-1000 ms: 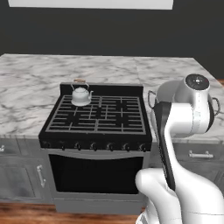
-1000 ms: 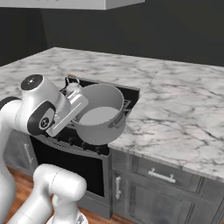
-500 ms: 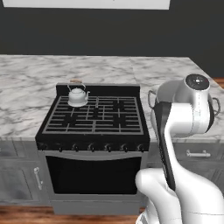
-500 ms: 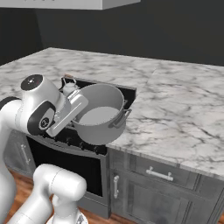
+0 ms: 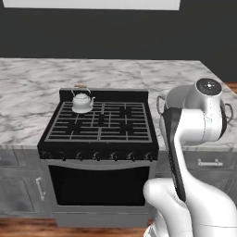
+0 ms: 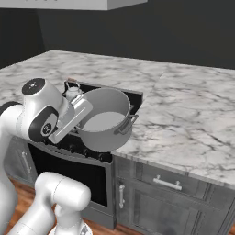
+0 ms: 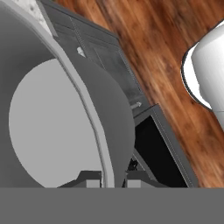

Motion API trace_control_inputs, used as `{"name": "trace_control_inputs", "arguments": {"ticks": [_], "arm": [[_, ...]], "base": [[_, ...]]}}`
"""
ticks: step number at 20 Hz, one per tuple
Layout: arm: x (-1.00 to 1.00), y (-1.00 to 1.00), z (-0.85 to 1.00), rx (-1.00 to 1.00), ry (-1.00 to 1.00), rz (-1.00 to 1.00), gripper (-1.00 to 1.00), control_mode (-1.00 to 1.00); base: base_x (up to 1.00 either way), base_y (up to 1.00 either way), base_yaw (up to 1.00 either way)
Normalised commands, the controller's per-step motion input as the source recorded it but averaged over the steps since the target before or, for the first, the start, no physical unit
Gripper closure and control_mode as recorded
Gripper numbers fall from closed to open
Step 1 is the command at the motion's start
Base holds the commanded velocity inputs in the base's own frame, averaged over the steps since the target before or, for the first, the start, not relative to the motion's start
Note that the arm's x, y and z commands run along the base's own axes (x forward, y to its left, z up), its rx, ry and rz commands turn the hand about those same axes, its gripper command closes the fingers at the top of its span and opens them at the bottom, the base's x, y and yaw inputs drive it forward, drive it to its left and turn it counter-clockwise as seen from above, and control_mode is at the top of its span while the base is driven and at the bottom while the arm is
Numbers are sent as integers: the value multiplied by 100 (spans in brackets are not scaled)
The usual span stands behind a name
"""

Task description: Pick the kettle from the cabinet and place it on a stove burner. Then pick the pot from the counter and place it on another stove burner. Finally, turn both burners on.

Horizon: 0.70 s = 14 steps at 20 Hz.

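Observation:
The wide grey pot [image 6: 108,121] hangs tilted in the air over the cooktop's right front corner, its opening facing up and toward the camera. My gripper [image 6: 84,109] is shut on its left rim. In the hand view the rim runs between the fingertips [image 7: 92,176] of the gripper [image 7: 112,177], with the pot's pale inside [image 7: 48,127] on the left. The small silvery kettle [image 5: 82,102] stands on the back left burner of the black grates [image 5: 102,121]. In the left base view my arm hides most of the pot, and both side handles stick out.
White marble counter [image 6: 188,110] runs on both sides of the stove. A row of knobs [image 5: 97,156] lines the stove front above the oven door. Dark grey drawers [image 6: 165,183] sit under the counter on the right. Wood floor [image 7: 175,57] lies below.
Both base views have shifted slightly, so the camera has moved a little. The pot stays in my gripper at about the same place and tilt. The kettle has not moved.

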Motion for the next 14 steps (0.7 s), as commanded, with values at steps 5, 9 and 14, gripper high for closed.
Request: {"name": "trace_control_inputs", "arguments": {"ticks": [5, 9, 14], "arm": [[0, 0, 0, 0, 0, 0, 100, 100], [0, 0, 0, 0, 0, 0, 100, 100], [0, 0, 0, 0, 0, 0, 100, 100]], "base": [[17, 9, -1], [14, 34, -5], [13, 57, -8]]}}
